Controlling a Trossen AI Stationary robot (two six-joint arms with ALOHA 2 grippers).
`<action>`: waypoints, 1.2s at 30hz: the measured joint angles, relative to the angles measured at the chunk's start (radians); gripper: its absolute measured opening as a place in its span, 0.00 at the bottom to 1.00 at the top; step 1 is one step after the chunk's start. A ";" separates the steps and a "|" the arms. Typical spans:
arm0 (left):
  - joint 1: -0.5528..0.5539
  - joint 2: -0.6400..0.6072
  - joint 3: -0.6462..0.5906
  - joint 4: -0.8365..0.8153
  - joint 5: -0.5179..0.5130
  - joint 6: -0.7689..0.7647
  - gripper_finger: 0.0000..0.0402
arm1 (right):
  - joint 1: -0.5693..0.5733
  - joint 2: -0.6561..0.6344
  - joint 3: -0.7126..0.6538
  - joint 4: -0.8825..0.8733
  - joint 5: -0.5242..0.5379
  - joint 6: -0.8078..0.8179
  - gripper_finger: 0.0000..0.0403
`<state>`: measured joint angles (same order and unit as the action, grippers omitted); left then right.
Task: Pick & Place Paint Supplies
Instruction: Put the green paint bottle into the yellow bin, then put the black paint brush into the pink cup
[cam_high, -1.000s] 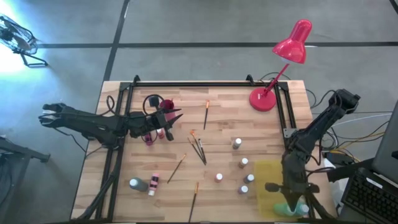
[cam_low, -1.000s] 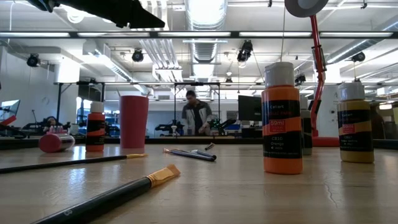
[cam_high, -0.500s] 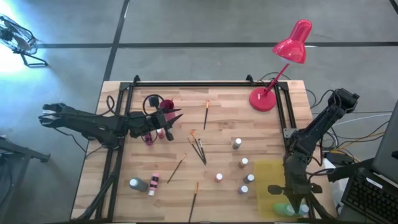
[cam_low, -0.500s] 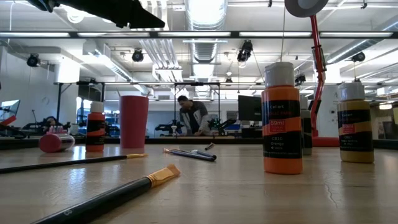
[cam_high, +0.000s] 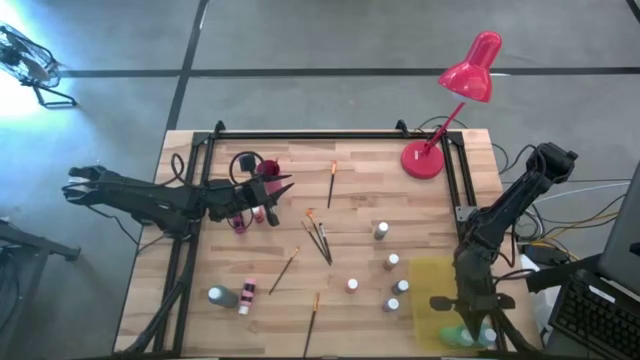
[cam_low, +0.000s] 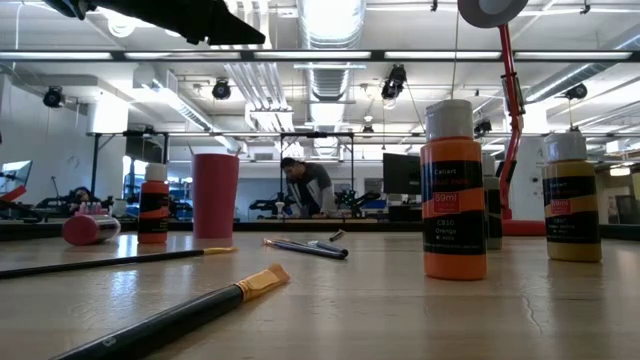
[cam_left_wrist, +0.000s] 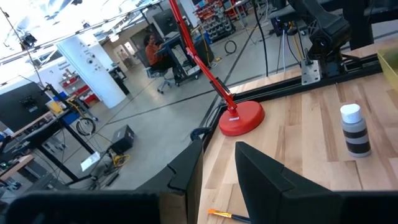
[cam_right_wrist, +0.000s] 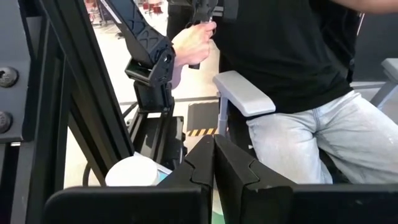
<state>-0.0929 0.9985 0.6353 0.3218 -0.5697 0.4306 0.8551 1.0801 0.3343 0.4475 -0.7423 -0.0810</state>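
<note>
high view: paint supplies lie scattered on the wooden table (cam_high: 350, 210), almost none collected.
left gripper (cam_high: 283, 186): hovers near the back left by the maroon cup (cam_high: 268, 168), fingers a narrow gap apart with nothing between them in its wrist view.
right gripper (cam_high: 470, 335): down at the front right edge over the yellow tray (cam_high: 432, 290), fingers pressed together on nothing.
risk: as i judge it, the green bottle (cam_high: 458, 336) under that gripper sits right at the table's edge; a nudge could send it off.
second risk: the left arm hangs well above the pink bottles (cam_high: 250, 214) and could knock them rolling only if lowered.
tray contents: bare yellow where it shows, green bottle at its front end.
cup contents: cannot tell.
brushes (cam_high: 320, 238): loose mid-table, well apart from the tray.
</note>
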 joint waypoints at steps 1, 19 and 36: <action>0.000 0.000 0.000 0.000 0.000 -0.003 0.25 | 0.000 0.000 -0.003 0.001 0.000 0.000 0.02; 0.000 0.000 0.000 0.000 0.000 -0.012 0.25 | 0.000 -0.023 0.072 -0.061 0.005 0.092 0.02; 0.000 0.000 0.000 0.008 0.000 -0.015 0.25 | -0.096 -0.124 0.221 -0.305 0.372 0.033 0.02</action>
<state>-0.0932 0.9985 0.6353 0.3302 -0.5697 0.4160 0.7592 0.9564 0.5556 0.1426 -0.3702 -0.0481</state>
